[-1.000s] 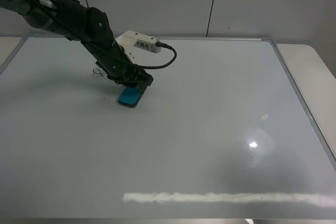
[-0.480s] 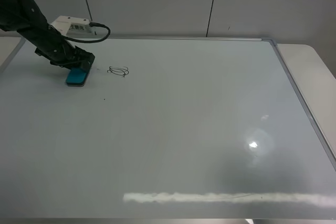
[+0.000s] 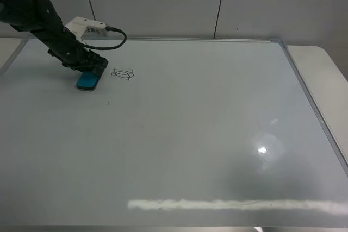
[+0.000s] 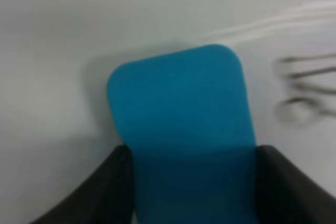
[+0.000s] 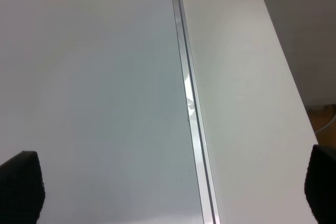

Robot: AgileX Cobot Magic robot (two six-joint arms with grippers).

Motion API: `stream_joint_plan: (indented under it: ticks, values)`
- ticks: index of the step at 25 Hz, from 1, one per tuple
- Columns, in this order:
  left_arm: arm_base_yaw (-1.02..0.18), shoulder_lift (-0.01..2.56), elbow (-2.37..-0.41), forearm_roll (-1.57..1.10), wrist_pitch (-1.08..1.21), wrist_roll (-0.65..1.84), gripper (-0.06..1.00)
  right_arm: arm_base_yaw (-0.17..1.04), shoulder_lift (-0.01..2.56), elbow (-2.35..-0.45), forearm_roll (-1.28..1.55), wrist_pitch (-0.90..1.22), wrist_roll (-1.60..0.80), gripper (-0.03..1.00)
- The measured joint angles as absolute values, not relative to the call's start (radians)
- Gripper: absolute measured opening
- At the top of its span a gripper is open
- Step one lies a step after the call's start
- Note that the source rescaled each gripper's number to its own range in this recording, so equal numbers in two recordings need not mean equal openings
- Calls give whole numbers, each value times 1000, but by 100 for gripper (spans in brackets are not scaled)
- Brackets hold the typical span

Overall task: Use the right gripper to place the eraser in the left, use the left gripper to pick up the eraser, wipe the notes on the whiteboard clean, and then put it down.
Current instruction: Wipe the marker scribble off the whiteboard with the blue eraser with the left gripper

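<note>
The whiteboard [image 3: 206,134] fills most of the exterior high view. Near its far left, my left gripper [image 3: 90,72] is shut on the teal-blue eraser [image 3: 87,81], which is pressed flat on the board. The notes [image 3: 123,73], a small black scribble, lie just to the right of the eraser, apart from it. In the left wrist view the eraser [image 4: 181,114] sits between the black fingers [image 4: 105,187], with the notes [image 4: 310,87] blurred beside it. My right gripper [image 5: 170,187] stands open over the board's silver frame [image 5: 189,103] and holds nothing. It is out of the exterior high view.
A white table [image 3: 326,74] shows beyond the board's right edge, also seen in the right wrist view [image 5: 247,103]. Grey wall panels rise behind. A glare streak [image 3: 234,205] runs along the board's near edge. A tiny black dot [image 3: 107,102] sits below the notes.
The left gripper swept the eraser from just right of the notes far to the left, then came back slightly toward them. The scribble still shows. The right gripper stays open.
</note>
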State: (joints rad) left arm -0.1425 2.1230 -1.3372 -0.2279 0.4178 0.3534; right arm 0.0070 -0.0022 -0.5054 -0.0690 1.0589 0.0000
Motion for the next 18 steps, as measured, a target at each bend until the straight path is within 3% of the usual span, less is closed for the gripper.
stream_joint_plan:
  ticks: [10,18]
  values:
    - [-405,2231,-1547,-259,559,336,0,7,-2,-505,-69,1059,0,100]
    - [-356,2233,-1550,-241,573,325,0,7,-2,-505,-69,1059,0,100]
